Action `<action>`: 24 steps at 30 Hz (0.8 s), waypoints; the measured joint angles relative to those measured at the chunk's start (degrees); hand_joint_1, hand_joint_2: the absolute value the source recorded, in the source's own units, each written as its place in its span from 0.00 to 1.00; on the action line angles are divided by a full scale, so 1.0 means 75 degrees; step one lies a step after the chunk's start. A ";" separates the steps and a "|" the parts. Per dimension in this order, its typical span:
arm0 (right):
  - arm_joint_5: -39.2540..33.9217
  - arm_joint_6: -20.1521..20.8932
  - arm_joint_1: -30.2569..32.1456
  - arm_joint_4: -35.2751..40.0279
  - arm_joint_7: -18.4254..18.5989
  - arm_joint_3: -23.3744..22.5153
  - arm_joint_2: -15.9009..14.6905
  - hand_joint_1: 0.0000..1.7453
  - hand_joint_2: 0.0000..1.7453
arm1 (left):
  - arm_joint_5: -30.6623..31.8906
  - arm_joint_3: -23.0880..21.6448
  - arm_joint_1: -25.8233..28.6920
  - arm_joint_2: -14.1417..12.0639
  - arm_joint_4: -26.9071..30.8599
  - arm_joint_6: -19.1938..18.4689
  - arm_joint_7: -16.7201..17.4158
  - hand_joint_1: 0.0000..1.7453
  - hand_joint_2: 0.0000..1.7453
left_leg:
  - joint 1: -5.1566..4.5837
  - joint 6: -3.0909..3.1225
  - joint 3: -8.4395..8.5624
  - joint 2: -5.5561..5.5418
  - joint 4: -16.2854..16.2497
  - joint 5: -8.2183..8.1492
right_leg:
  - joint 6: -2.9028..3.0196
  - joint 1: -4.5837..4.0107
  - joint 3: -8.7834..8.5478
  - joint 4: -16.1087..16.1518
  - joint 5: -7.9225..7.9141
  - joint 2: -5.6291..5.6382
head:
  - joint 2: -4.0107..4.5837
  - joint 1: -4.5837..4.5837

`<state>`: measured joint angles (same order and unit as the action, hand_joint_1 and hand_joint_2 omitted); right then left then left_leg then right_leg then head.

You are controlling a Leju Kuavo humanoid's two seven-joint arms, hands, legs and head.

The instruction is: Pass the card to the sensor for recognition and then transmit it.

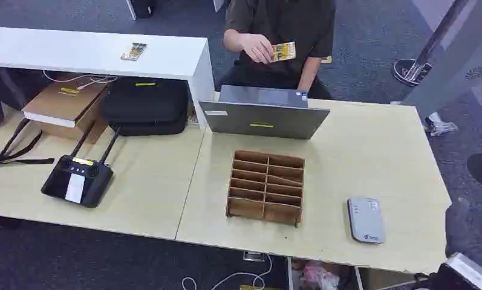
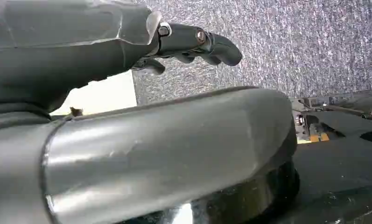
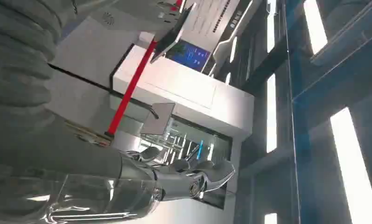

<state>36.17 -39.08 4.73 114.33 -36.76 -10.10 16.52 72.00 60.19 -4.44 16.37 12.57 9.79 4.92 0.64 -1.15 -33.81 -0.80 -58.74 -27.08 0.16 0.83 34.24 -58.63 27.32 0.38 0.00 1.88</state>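
A person behind the laptop holds a yellow patterned card (image 1: 283,51) in one hand, above the far edge of the table. The grey card sensor (image 1: 366,220) lies flat near the table's front right. A second card (image 1: 133,51) rests on the white side table. My left hand (image 2: 193,44) hangs over grey carpet beside the table's edge, fingers loosely bent, holding nothing. My right hand (image 3: 189,179) is raised away from the table with its fingers stretched out and nothing in them.
A wooden slotted box (image 1: 265,187) stands mid-table in front of a grey laptop (image 1: 263,117). To the left lie a black controller (image 1: 78,178), a black case (image 1: 145,105) and a cardboard box (image 1: 64,107). The wooden table (image 1: 371,157) is bare around the sensor.
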 joint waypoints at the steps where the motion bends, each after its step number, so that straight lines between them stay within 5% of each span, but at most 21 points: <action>1: 0.0003 0.0000 0.0040 0.0000 0.0003 0.0000 0.0000 0.00 1.00 | 0.0000 -0.0003 0.0000 0.0000 0.0000 0.0000 0.0000 0.00 0.00 | 0.0000 0.0000 0.0000 0.0000 0.0000 0.0000 | 0.0000 0.0000 0.0000 0.0000 0.0000 0.0000 | 0.0000 0.0000; 19: 0.0140 0.0000 0.0102 -0.0137 0.0050 0.0003 0.0018 0.00 1.00 | 0.0055 -0.0050 0.0000 -0.0006 0.0000 -0.0006 0.0003 0.00 0.00 | 0.0000 0.0000 -0.0005 0.0001 0.0000 0.0000 | 0.0000 0.0000 -0.0002 -0.0001 0.0000 0.0001 | 0.0000 0.0000; 22: 0.0636 0.0000 -0.0060 -0.0549 0.0269 0.0058 0.0015 0.00 1.00 | 0.0148 -0.0151 -0.0002 -0.0015 0.0000 -0.0009 0.0006 0.00 0.00 | 0.0001 0.0000 -0.0016 0.0001 0.0002 0.0000 | 0.0000 -0.0001 -0.0007 -0.0003 0.0000 0.0000 | 0.0000 0.0000; 24: 0.0900 0.0003 -0.0427 -0.1114 0.0865 0.0191 -0.0038 0.00 1.00 | 0.0227 -0.0236 -0.0010 -0.0017 0.0000 -0.0073 0.0003 0.00 0.00 | 0.0001 0.0000 -0.0015 0.0003 0.0003 0.0001 | 0.0001 -0.0001 -0.0008 -0.0004 -0.0001 0.0001 | 0.0000 -0.0003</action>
<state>42.92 -39.06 1.53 105.98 -30.28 -8.66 16.24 73.70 58.43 -4.52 16.24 12.57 9.25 4.94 0.65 -1.15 -33.92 -0.78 -58.72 -27.07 0.17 0.82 34.19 -58.66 27.31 0.39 0.00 1.86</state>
